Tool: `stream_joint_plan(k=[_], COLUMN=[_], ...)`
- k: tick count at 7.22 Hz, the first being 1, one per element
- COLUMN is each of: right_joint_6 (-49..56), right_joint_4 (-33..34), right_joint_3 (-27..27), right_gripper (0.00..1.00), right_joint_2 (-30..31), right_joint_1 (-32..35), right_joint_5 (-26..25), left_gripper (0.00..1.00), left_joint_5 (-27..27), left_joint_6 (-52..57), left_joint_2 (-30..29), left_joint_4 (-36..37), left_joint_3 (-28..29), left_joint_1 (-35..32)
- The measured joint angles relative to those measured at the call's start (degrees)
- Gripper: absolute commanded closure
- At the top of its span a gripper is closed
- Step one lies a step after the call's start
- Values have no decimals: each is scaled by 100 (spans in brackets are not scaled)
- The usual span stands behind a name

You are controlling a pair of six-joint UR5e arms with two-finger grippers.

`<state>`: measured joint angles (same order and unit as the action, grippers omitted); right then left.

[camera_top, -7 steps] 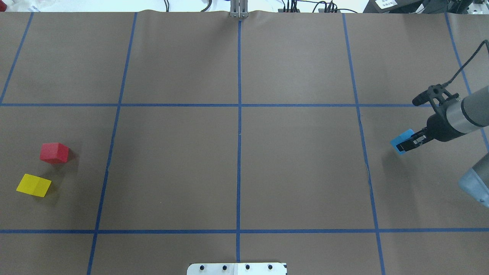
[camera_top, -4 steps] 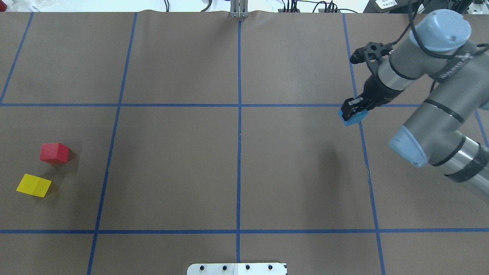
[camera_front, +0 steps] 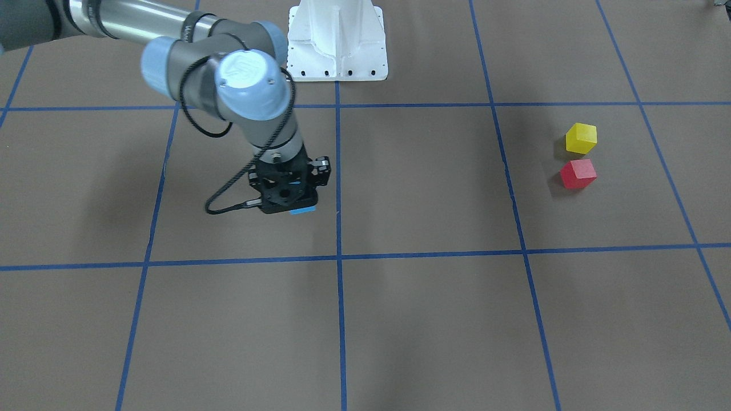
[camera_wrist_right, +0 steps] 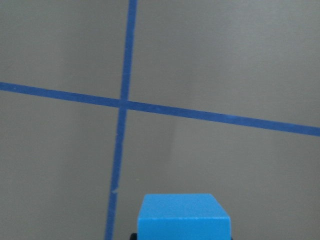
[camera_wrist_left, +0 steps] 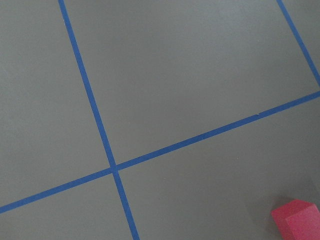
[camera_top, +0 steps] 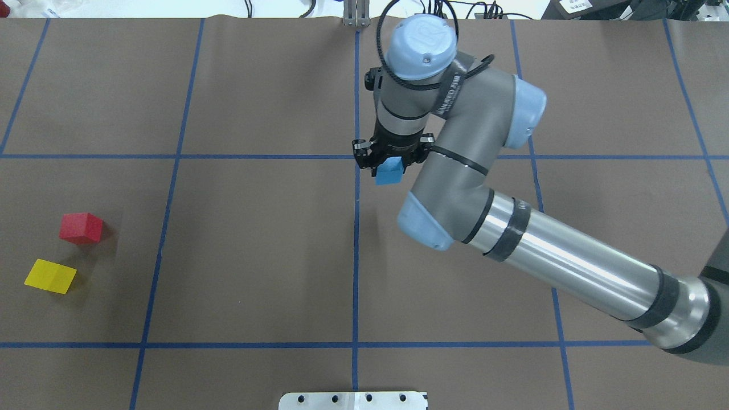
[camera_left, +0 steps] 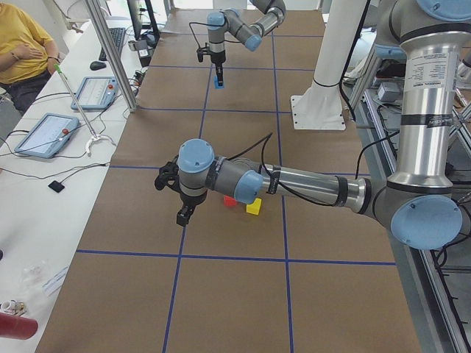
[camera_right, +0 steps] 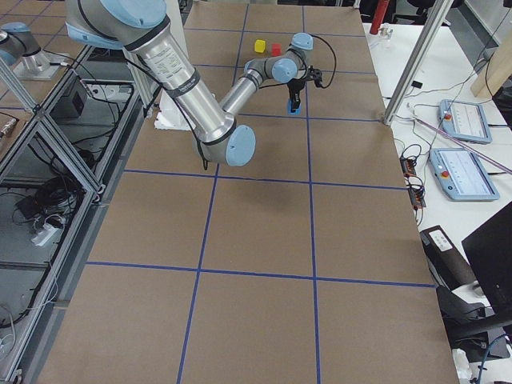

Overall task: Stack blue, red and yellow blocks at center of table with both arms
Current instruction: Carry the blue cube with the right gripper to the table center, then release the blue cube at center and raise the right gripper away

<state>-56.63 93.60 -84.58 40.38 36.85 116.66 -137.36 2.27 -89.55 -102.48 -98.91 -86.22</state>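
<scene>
My right gripper (camera_top: 389,166) is shut on the blue block (camera_top: 389,172) and holds it above the table, just right of the centre tape crossing. The block also shows in the front view (camera_front: 302,210) and at the bottom of the right wrist view (camera_wrist_right: 184,216). The red block (camera_top: 81,228) and the yellow block (camera_top: 50,276) lie close together on the table at the far left. My left gripper (camera_left: 184,215) shows only in the exterior left view, near the red block (camera_left: 229,200); I cannot tell if it is open. The left wrist view shows the red block (camera_wrist_left: 299,222) at its lower right.
Blue tape lines (camera_top: 356,250) divide the brown table into squares. The white robot base plate (camera_top: 353,400) sits at the near edge. In the exterior left view, a person (camera_left: 22,51) and tablets (camera_left: 48,132) are at a side desk beyond the table's far edge.
My right arm has swung from the table's right edge leftwards to the centre line, carrying the blue block. The red and yellow blocks have not moved.
</scene>
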Motion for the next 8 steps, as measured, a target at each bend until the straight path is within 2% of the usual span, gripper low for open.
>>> stream_joint_plan(k=[1,2,3,4,8], right_joint_6=[-362,-679,-887,-978,-1026], right_joint_4=[-177,-531,-843,-977,-967], right_joint_3=[317,609,850,958,920], right_gripper=[81,53,31,2,0], right_joint_2=[-220,-297,-313,-304,-240], right_joint_1=[-257,-464,-622,-705,-667], right_joint_5=[-201,-373,-531,-622,-672], left_gripper=[0,0,0,0,0], left_joint_5=[5,5,4,6,3], left_joint_6=[-2,-2,-5,-6,-7], left_joint_2=[-15,-37,-47,-54,-59], left_joint_4=[0,0,0,0,0], left_joint_3=[23,53,72,78,88], left_joint_1=[2,5,7,11,32])
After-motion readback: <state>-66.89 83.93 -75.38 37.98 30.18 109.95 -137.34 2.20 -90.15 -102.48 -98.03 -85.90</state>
